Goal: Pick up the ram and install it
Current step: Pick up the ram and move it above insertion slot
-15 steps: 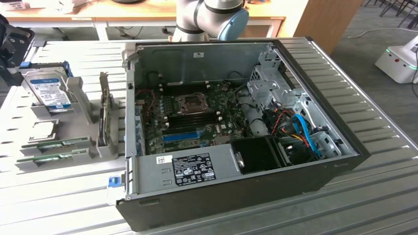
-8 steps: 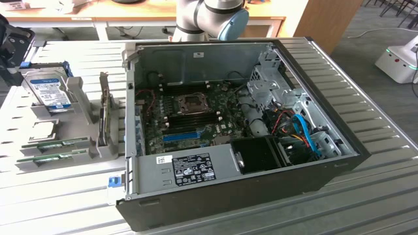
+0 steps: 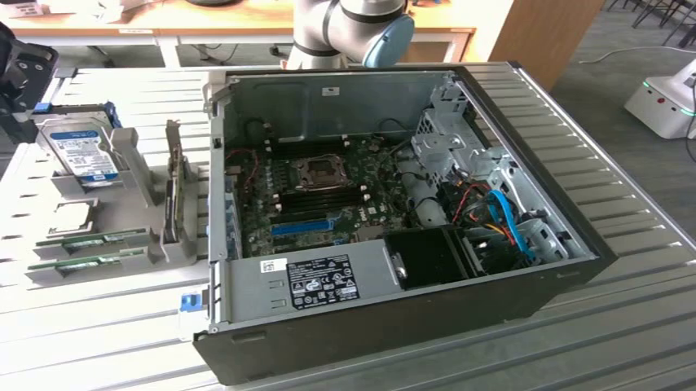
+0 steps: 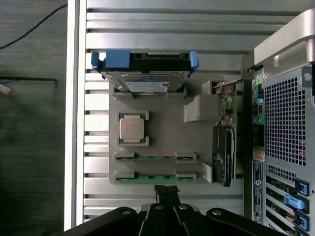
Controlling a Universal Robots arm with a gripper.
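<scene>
My pincer (image 4: 167,190) is squeezed fully closed, black fingertips pressed together with nothing between them. It hangs over the near end of a grey moulded plastic tray (image 4: 165,135). The tray sits on the ribbed metal table (image 3: 609,326), to the exterior view's left of the open black computer case (image 3: 359,334). The ram (image 4: 155,178), a long thin green circuit-board stick, lies on edge in the tray's nearest slot and is the thing closest to my fingertips. A second green stick (image 4: 155,158) lies in the slot just beyond it. Farther on rests a square silver processor chip (image 4: 133,129). At the far end, a silver hard drive with a blue-white label (image 4: 145,86) is propped on edge.
</scene>
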